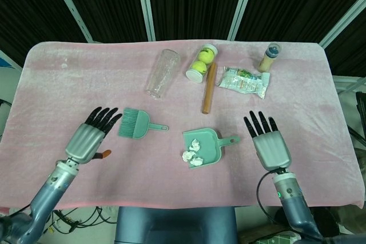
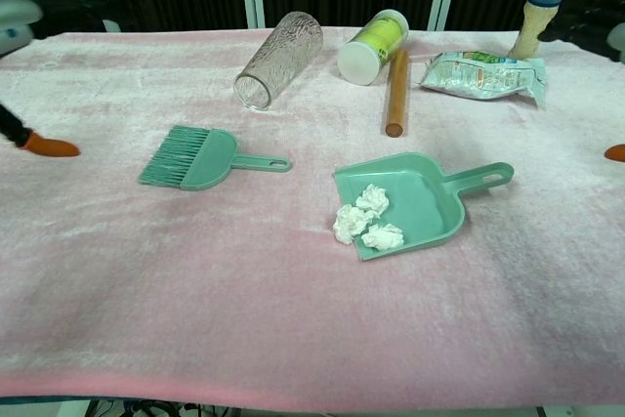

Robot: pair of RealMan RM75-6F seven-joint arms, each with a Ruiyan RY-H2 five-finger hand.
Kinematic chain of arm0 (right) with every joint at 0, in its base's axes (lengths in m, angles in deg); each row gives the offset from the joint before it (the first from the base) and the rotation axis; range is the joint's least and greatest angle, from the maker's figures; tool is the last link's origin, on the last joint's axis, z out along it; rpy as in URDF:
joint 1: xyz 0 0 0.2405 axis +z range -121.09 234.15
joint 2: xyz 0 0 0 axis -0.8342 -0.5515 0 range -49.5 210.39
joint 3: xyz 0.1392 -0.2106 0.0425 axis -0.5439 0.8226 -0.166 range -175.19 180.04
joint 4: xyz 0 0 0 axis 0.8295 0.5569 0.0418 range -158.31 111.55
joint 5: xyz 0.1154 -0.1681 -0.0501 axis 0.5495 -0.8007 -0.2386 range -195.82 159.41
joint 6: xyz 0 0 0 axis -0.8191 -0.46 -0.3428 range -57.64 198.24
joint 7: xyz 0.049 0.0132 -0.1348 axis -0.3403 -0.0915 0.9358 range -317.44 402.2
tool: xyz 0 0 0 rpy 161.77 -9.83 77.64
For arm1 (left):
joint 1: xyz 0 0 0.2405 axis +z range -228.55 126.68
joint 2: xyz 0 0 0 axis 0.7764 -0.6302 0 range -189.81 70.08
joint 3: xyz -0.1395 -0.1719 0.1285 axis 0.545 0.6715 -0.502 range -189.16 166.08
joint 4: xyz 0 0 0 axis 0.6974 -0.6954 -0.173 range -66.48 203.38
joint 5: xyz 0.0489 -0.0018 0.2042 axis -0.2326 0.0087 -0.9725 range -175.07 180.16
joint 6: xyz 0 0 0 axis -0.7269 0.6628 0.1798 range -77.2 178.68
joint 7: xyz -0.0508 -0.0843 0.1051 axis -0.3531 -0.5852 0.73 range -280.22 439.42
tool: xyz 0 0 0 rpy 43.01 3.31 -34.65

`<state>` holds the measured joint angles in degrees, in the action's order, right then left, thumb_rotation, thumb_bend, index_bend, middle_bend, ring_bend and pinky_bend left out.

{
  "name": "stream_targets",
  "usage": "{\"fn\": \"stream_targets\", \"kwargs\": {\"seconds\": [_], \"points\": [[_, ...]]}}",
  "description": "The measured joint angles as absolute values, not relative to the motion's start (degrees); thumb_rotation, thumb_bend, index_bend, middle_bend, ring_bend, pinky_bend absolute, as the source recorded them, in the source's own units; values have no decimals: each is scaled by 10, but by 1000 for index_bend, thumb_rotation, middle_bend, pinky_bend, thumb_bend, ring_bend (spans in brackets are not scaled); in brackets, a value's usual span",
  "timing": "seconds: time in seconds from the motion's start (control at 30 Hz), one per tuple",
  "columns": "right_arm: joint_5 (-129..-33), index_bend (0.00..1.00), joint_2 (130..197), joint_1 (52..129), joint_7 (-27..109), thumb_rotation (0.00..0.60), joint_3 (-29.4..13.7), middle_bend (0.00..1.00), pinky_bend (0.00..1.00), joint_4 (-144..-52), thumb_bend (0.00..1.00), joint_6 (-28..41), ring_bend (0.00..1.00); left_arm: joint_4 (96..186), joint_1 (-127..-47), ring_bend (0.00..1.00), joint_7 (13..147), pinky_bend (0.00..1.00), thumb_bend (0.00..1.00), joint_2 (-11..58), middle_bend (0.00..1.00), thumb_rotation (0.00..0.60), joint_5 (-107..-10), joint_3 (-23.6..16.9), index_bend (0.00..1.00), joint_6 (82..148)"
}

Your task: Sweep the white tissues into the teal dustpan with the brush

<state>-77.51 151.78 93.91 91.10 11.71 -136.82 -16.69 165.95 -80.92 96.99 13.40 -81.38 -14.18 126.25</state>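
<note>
While both hands, left hand [image 1: 87, 139] and right hand [image 1: 270, 145], hover spread and empty, chest view crops them.

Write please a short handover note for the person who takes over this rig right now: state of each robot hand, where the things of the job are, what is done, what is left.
Left robot hand: open, fingers spread, holds nothing, just left of the brush.
Right robot hand: open, holds nothing, to the right of the dustpan handle.
Brush: lies flat on the pink cloth, bristles to the left, handle toward the dustpan.
Teal dustpan: flat on the cloth, handle pointing right.
White tissues: three wads at the pan's open front edge; one seems partly over the lip.
Done: tissues gathered in the pan, brush put down.
Left: maybe push the edge wad further in.
</note>
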Motion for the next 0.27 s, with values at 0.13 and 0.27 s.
{"fn": "stream_targets", "kwargs": {"seconds": [0.13,0.27], "points": [[-880,0,1490,870,799,600,164,0,158,-1346,66,-193,0,1664,-753,0,943,8,0,109,0,600,-858,-183,0,1323],[-958,0,1477,790,701,600,201,0,158,-1292,65,-234,0,1640,-708,0,917,7,0,93,0,600,-895,-212,0,1367]]}}
